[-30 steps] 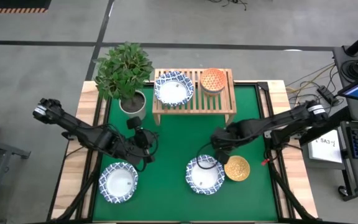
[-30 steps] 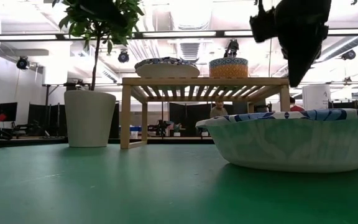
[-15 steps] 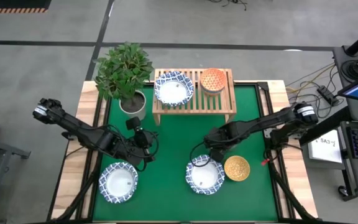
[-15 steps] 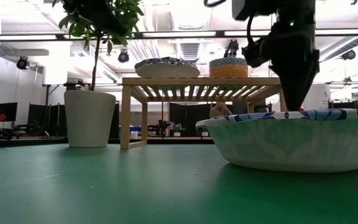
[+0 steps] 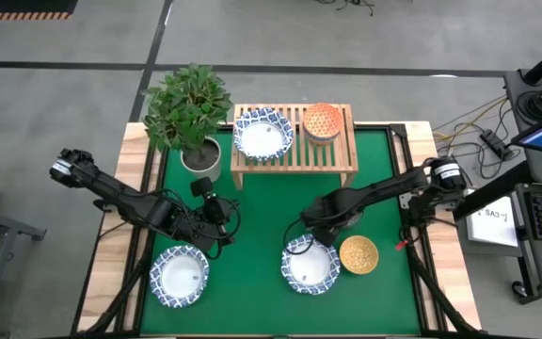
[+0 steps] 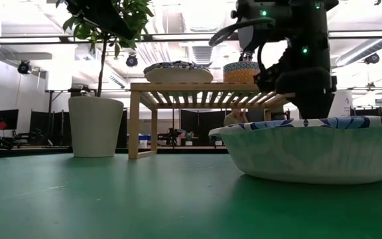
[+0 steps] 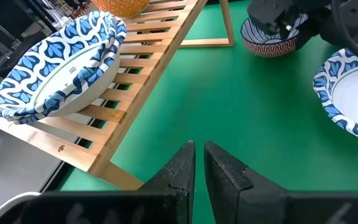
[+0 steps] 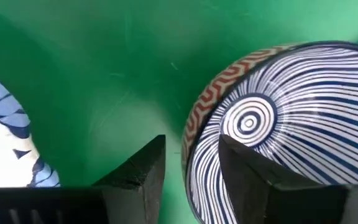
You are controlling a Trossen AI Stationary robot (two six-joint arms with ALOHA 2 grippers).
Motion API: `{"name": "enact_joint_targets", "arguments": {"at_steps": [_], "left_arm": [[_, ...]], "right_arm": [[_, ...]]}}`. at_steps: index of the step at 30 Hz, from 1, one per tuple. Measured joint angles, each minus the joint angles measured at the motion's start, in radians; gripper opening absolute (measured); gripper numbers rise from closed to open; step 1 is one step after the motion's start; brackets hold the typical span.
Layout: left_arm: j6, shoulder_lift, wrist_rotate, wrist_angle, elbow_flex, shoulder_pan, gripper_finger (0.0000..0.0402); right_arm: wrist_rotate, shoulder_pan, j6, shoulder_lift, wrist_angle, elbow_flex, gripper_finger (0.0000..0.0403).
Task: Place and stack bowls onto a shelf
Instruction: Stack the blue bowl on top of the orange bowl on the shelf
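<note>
A dark blue striped bowl (image 8: 272, 130) with a red-patterned rim sits on the green mat; it also shows in the left wrist view (image 7: 269, 42). My right gripper (image 8: 191, 171) is open, low over it, one finger on each side of its rim. On the shelf (image 5: 294, 155) stand a white blue-rimmed bowl (image 5: 263, 135) and an orange-red bowl (image 5: 323, 121). Two more white bowls (image 5: 179, 275) (image 5: 310, 266) and a golden bowl (image 5: 358, 255) rest on the mat. My left gripper (image 7: 199, 163) is shut, empty, left of centre (image 5: 216, 221). My right gripper comes from above, pointing down, astride the dark bowl's rim (image 8: 194, 143): one finger (image 8: 247, 168) is inside the bowl, the other (image 8: 138, 171) outside. I cannot tell whether either finger touches the wall. The bowl sits upright on the mat.
A potted plant (image 5: 189, 113) in a white pot (image 6: 96, 126) stands left of the shelf. In the low view a white bowl (image 6: 310, 151) hides my right gripper's fingertips. Bare green mat lies between the shelf and the bowls (image 5: 271, 202).
My right gripper has come almost straight down, from above the mat to the dark bowl's rim. The bowls and my left arm have stayed where they were.
</note>
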Motion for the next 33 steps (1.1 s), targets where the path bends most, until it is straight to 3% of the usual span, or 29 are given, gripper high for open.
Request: {"name": "enact_joint_targets", "arguments": {"at_steps": [4,10,18,26,30,33], "left_arm": [[-0.002,0.000,0.000,0.000,0.000,0.000,0.0016],[-0.003,0.000,0.000,0.000,0.000,0.000,0.0016],[-0.003,0.000,0.000,0.002,-0.001,0.000,0.0016],[-0.003,0.000,0.000,0.002,-0.001,0.000,0.0016],[-0.003,0.000,0.000,0.002,-0.001,0.000,0.0016],[-0.003,0.000,0.000,0.002,-0.001,0.000,0.0016]], "right_arm": [[-0.001,0.000,-0.006,0.010,0.000,0.000,0.0104],[-0.019,0.001,-0.016,-0.021,-0.007,-0.001,0.0018],[-0.045,0.007,-0.092,-0.100,-0.060,0.086,0.0013],[-0.168,0.075,-0.400,-0.131,-0.051,0.313,0.0013],[-0.108,0.109,-0.556,-0.131,-0.047,0.456,0.0013],[0.106,0.140,-0.636,-0.132,-0.087,0.555,0.0013]]}}
